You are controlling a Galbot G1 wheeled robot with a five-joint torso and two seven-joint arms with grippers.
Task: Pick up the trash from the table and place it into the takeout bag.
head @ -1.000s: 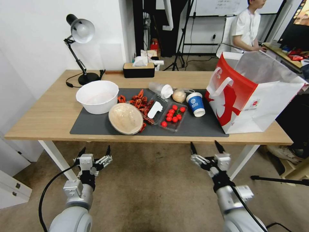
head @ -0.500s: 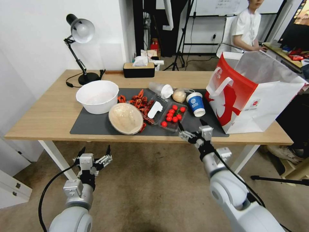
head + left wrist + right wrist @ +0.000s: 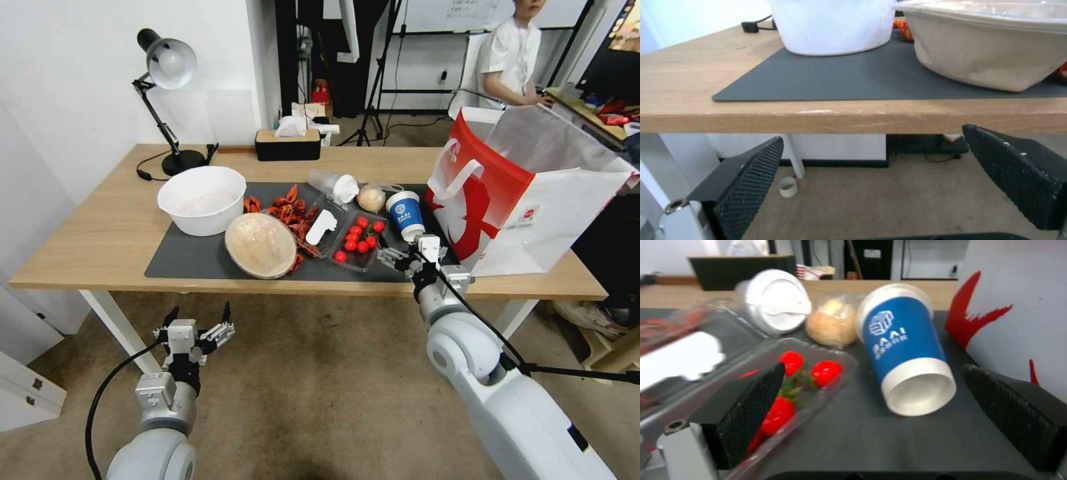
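Trash is spread over the dark mat (image 3: 200, 263) on the table (image 3: 87, 233), nothing picked up yet. The blue-and-white paper cup (image 3: 405, 215) stands at nearly three o'clock on the mat, mouth down, just beside the takeout bag (image 3: 533, 220), which gapes open at three o'clock. A second ago the right gripper (image 3: 412, 255) hung before the table's front edge; now it has come forward over the mat's near edge, jaws wide, right before that cup. To my eye, that makes the cup the first thing to be taken.

In the right wrist view the cup (image 3: 902, 346) sits between the spread fingers (image 3: 751, 406) but farther off, untouched. Behind it lie the beige ball in clear wrap (image 3: 833, 323) and the clear plastic cup with white lid (image 3: 773, 301) on its side. The round tan bowl (image 3: 260, 245) rests at about eight o'clock.

The left gripper (image 3: 197, 328) has stayed low before the table at seven o'clock, jaws apart.

The bag's inside is hidden from me beyond its foil lining, and the wrist view's near edge is blurred.
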